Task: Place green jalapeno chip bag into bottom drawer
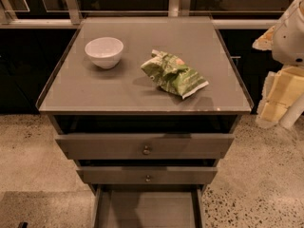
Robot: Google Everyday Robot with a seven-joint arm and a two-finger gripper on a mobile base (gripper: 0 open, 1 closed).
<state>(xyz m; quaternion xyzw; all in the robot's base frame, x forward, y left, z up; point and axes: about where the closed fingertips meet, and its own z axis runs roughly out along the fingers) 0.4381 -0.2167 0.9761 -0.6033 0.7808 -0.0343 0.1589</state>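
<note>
Though visible at right edge, mid-height, gripper (279, 96) state: cannot tell how open or holding what. Noted green jalapeno chip bag (174, 73) lying crumpled on cabinet top (95, 91), right of centre, left of gripper, well apart. Logged bottom drawer (147, 208) open, lower centre; white bowl (104, 51) upper left.
</note>
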